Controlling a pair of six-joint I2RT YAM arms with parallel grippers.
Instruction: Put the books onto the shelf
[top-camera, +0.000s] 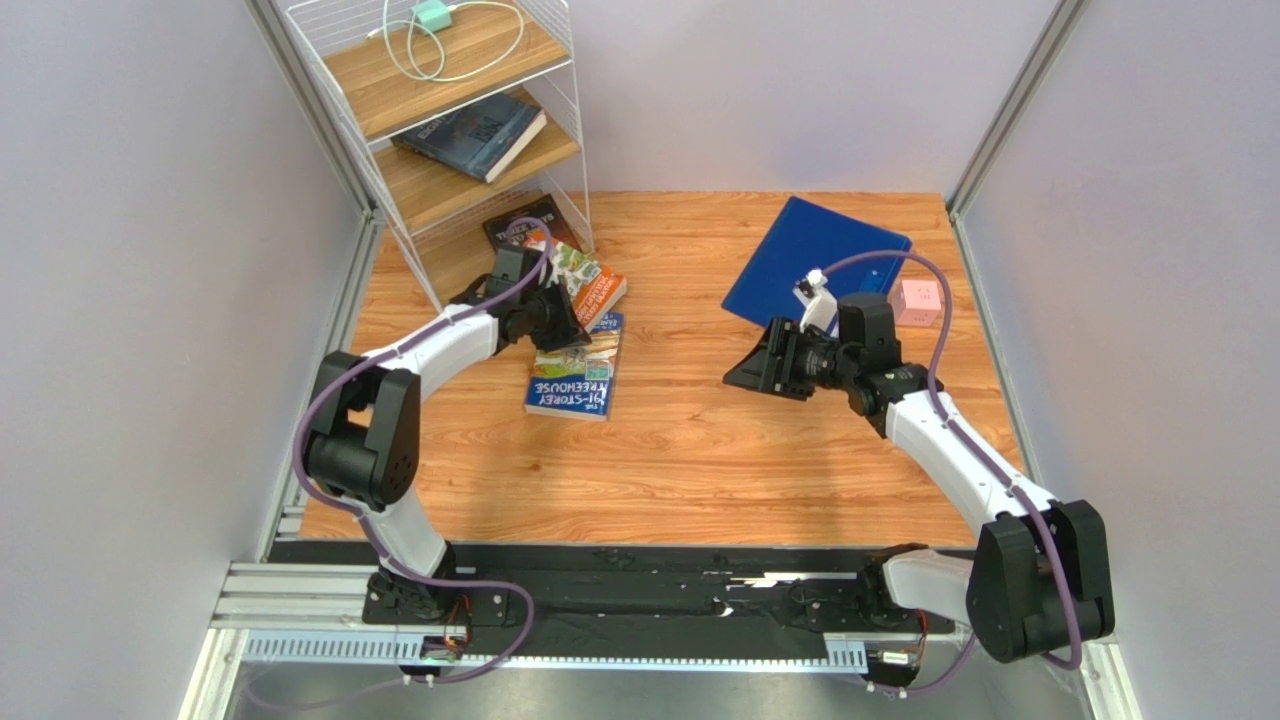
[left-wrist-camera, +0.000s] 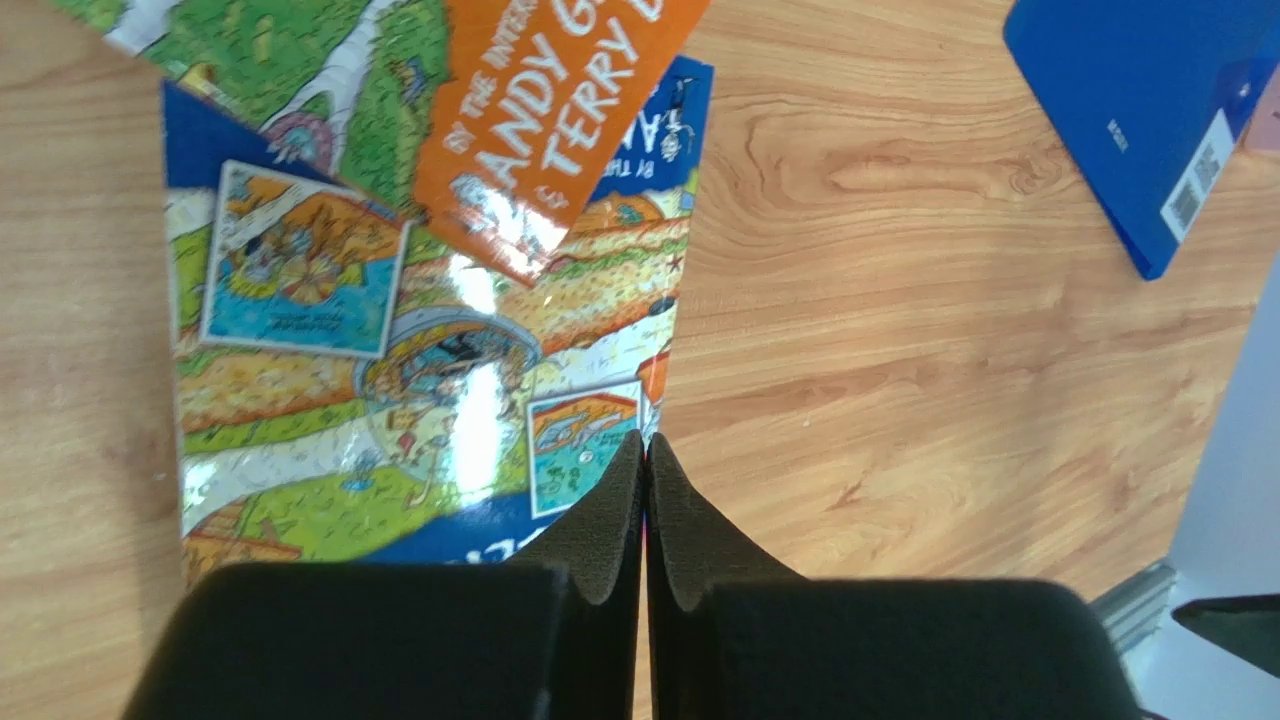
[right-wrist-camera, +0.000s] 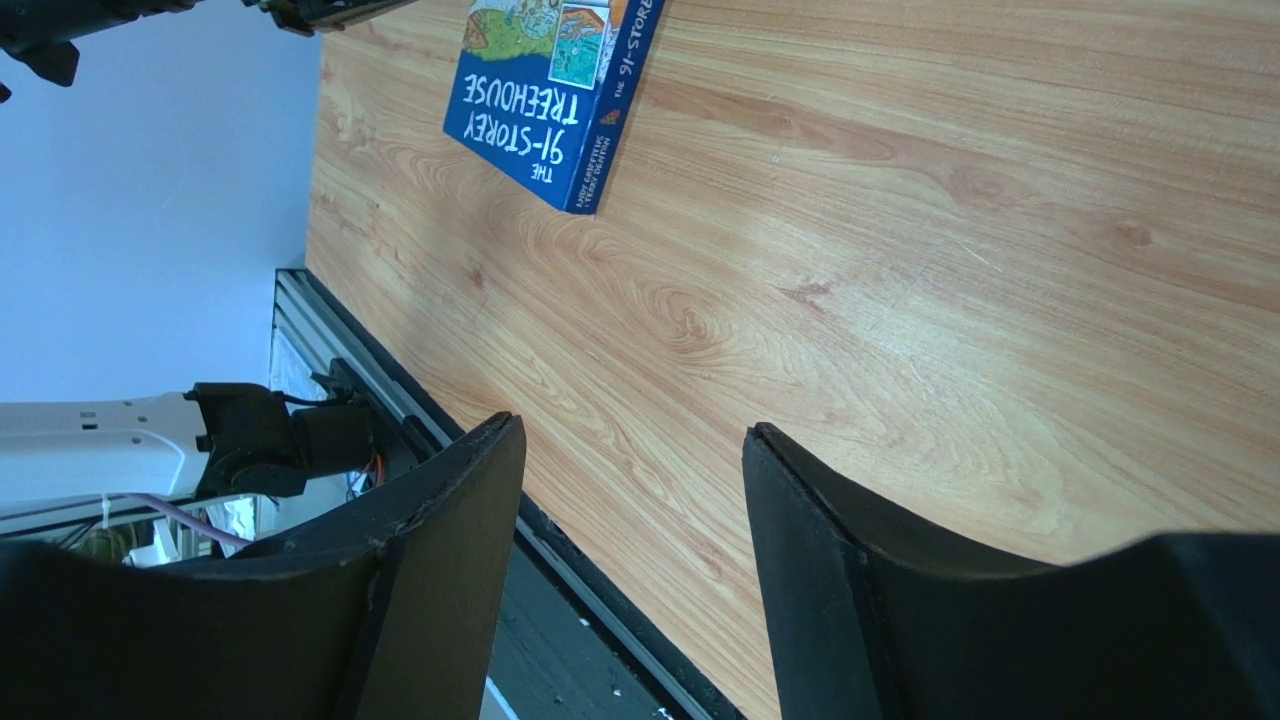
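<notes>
Closed left jaws sit at an edge of the blue book (left-wrist-camera: 346, 405).

Bright, even light in all my views; white glare mid-frame on the blue book (left-wrist-camera: 451, 393); shadows soft.

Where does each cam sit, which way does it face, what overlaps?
Top external: fixed high behind the robot, looking down on table, shelf and both arms.
Left wrist: on the wrist, looks down past the shut left gripper at the blue book, orange book overlapping it, folder beyond.
Right wrist: on the wrist, looks low across the table past the open right gripper toward the left arm.
Shared: blue book in all three; folder in top and left wrist.
</notes>
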